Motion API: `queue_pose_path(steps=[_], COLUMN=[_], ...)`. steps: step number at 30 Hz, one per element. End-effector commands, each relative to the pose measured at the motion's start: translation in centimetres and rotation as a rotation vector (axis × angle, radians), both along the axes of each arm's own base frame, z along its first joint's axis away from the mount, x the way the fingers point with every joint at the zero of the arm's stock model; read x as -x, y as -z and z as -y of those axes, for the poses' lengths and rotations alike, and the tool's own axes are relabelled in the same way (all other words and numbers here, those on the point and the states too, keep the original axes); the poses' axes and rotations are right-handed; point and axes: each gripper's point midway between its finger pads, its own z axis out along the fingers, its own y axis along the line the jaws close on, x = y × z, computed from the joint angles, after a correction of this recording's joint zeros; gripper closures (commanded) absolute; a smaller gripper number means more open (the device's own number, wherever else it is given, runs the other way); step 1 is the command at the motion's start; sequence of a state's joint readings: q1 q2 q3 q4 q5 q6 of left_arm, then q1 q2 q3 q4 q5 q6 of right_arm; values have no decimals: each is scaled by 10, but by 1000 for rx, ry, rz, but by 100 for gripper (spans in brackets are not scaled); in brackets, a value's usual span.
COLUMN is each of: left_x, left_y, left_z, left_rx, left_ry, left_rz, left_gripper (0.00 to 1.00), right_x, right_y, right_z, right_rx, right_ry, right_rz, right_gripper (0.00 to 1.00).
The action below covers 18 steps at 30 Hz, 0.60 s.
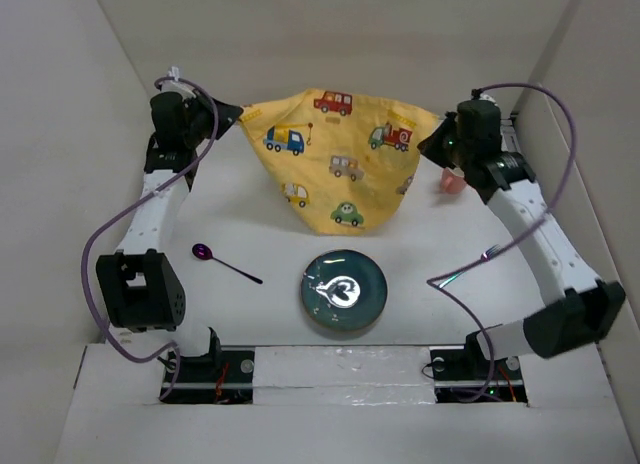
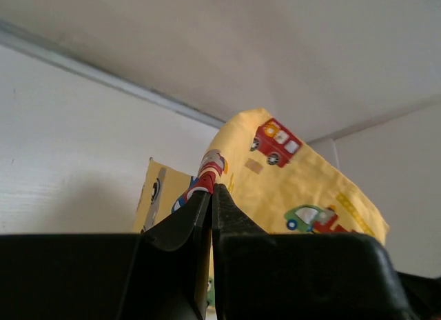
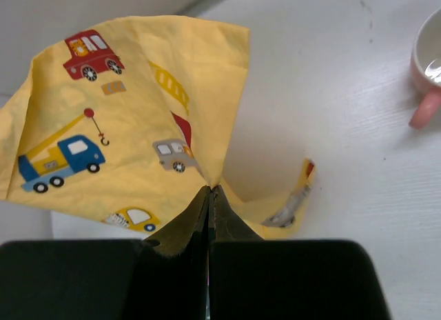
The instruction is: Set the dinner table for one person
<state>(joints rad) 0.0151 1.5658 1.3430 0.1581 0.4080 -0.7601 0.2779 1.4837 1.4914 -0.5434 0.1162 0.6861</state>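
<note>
Evidently the left tool and right tool are each clamped on a cloth corner, holding it spread near the far edge of the desk beneath, probably to lay it flat there.

The placemat is hanging as thin, matt printed cloth, creasing softly, while the table is looking matt white, with a faint brushed grain showing in the right wrist view. The plate is gleaming with a glossy dark teal glaze, the spoon is shining like polished purple-tinted metal, and the cup is looking smooth and glossy pink. The left fingers and right fingers are looking like matt black plastic, slightly rough at the edges.
</note>
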Motion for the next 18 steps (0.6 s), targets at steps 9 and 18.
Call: queue_pose_path(steps=[9, 18], left_x=[65, 44], left_y=[-154, -89], left_z=[-67, -80], left_rx=[-305, -362], left_ry=[-299, -339], left_rz=[181, 40], left_gripper=[100, 100], right_x=[96, 14], right_y=[-161, -117], right_z=[37, 49], right_rx=[-17, 17], right_ry=[14, 20], right_rz=[358, 251], right_gripper=[100, 100])
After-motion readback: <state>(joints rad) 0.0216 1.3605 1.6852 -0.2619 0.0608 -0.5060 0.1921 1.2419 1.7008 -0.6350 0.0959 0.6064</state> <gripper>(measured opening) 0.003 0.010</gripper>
